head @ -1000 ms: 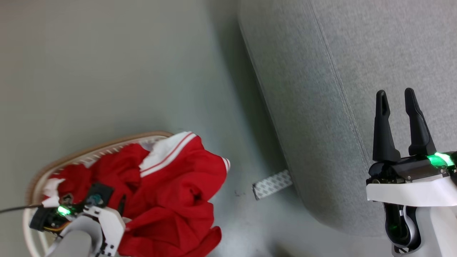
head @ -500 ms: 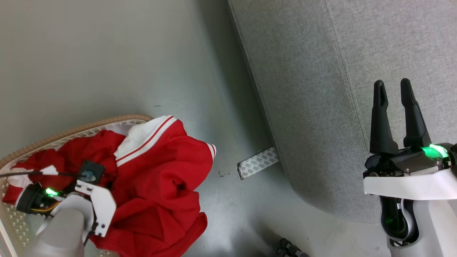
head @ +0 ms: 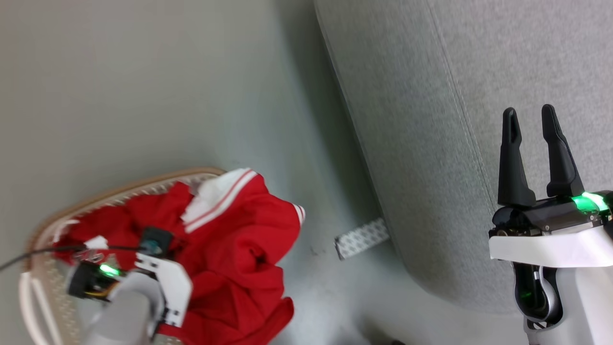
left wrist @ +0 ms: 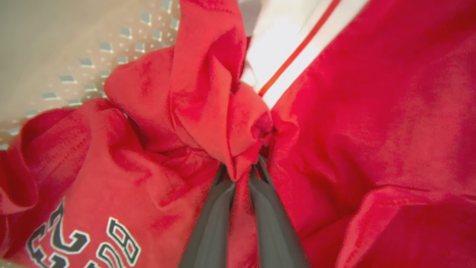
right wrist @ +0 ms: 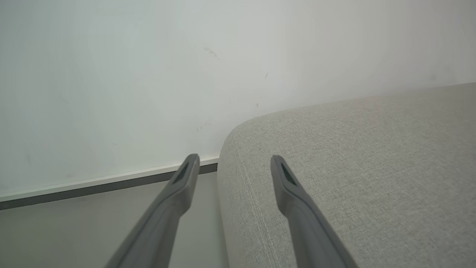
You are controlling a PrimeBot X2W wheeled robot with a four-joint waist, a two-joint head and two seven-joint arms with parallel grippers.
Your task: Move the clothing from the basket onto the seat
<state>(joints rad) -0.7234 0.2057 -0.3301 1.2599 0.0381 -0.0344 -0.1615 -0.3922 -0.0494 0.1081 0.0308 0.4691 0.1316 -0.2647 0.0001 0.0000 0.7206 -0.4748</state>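
Jaws of my left gripper (left wrist: pixel 241 173) are pinched together on a fold of red clothing (left wrist: pixel 372 111); those of my right gripper (head: pixel 528 112) stand wide apart with nothing between them.

Around my left gripper the clothing lies heaped in the basket (head: pixel 119 194), a piece with dark lettering (left wrist: pixel 81 242) to one side of the gripped fold and white striped trim (head: pixel 218 201) to the other. The heap fills the basket and spills over its rim towards the seat, hanging above the grey floor (head: pixel 143 96). The basket stands apart from the seat (head: pixel 431 143), with a strip of patterned tape (head: pixel 361 238) on the floor between them, just beside the seat's edge. My right gripper hovers over the seat near its rounded corner, pointing towards a pale wall (right wrist: pixel 111 74).
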